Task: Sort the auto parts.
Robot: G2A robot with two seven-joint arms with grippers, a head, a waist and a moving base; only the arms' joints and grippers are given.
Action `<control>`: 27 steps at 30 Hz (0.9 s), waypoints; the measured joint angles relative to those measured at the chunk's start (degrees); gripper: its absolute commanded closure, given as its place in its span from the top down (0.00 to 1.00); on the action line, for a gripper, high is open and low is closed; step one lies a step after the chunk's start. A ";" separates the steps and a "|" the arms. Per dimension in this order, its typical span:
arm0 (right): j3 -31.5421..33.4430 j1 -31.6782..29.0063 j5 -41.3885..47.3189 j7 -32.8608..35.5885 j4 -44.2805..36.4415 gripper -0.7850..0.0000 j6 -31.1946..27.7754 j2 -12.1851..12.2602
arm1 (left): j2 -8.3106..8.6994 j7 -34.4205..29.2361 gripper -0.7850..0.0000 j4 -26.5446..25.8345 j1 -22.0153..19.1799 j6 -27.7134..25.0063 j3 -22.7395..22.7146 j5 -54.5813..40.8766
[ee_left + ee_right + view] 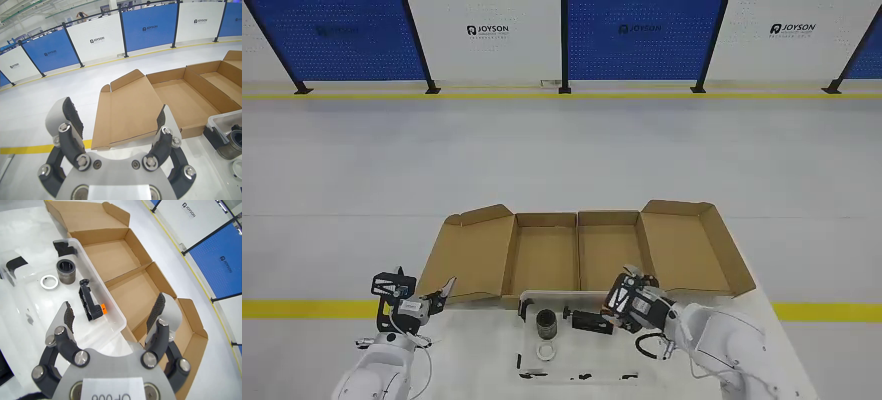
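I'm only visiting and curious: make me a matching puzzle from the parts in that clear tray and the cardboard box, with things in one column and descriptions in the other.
Things:
1. metal cylinder
2. small ring
3. black bracket
4. cardboard box

Descriptions:
A. bears an orange tag
B. flaps folded open
C. stands upright, dark grey
D. thin and flat, silvery-white

Pairs: 1-C; 2-D; 3-A; 4-B

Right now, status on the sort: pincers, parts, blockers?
Left pincer open, beside clear tray. Right pincer open, over tray's end. Black bracket, bearing, ring in tray, none in cardboard box. No blockers seen.
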 measured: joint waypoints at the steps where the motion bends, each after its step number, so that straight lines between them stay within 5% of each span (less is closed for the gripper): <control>1: -0.96 0.27 -0.18 1.41 -0.28 1.00 -0.54 0.00 | 0.00 0.00 1.00 0.00 0.00 0.00 0.00 0.00; 10: -6.68 1.95 1.18 5.49 -0.87 0.89 -8.24 0.23 | 0.00 0.00 1.00 0.00 0.00 0.00 0.00 0.00; 17: -10.15 3.24 -0.82 5.73 -0.28 0.59 -7.99 0.15 | 0.00 0.00 1.00 0.00 0.00 0.00 0.00 0.00; 27: -14.23 9.30 3.19 9.07 6.30 0.57 -4.38 -0.79 | 0.00 0.00 1.00 0.00 0.00 0.00 0.00 0.00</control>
